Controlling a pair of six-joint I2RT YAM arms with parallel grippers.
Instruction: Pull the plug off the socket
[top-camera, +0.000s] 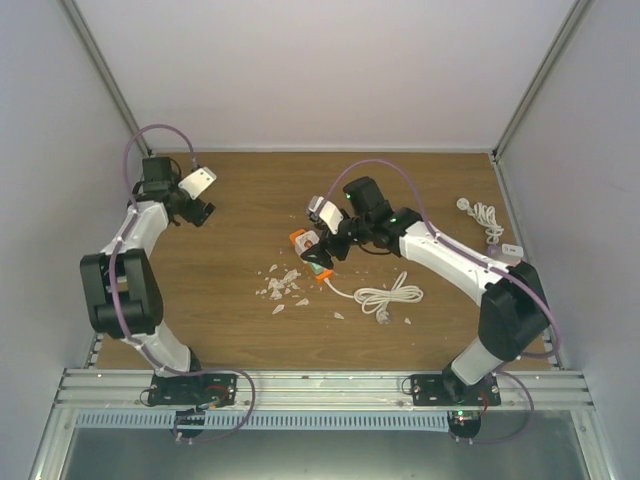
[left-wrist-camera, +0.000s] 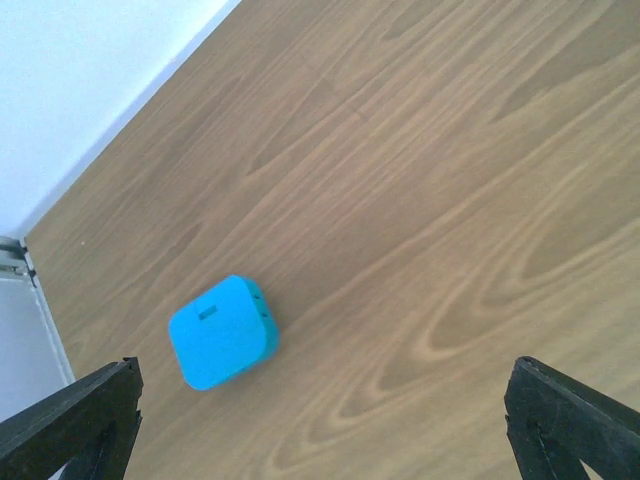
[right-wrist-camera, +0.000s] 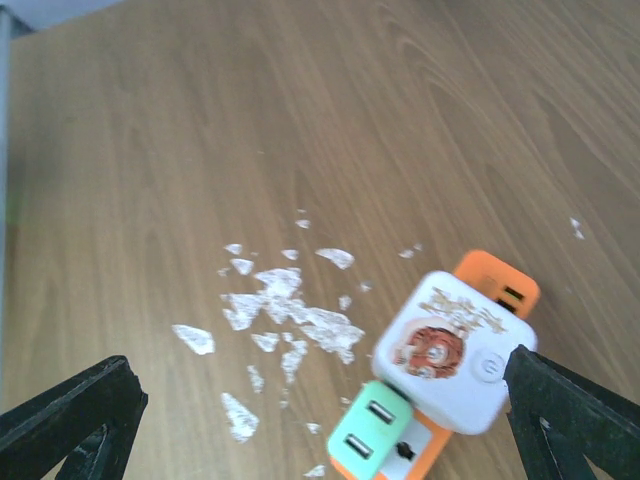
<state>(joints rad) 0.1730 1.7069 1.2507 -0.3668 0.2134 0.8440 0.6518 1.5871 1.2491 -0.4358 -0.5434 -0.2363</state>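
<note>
A blue plug (left-wrist-camera: 222, 332) is seen lying free under the released left gripper (left-wrist-camera: 320, 430); the orange-and-white socket (right-wrist-camera: 455, 350), its cartoon label illegible, is framed by the wide-spread right gripper (right-wrist-camera: 322, 418).

The socket (top-camera: 301, 240) lies on the table (top-camera: 230, 330) at centre frame in the top view. Scraps (top-camera: 282, 288) lie to its lower left, and a coiled cable (top-camera: 390, 298) to its lower right. The plug (left-wrist-camera: 222, 332) lies on the table, lower left in the left wrist view.
</note>
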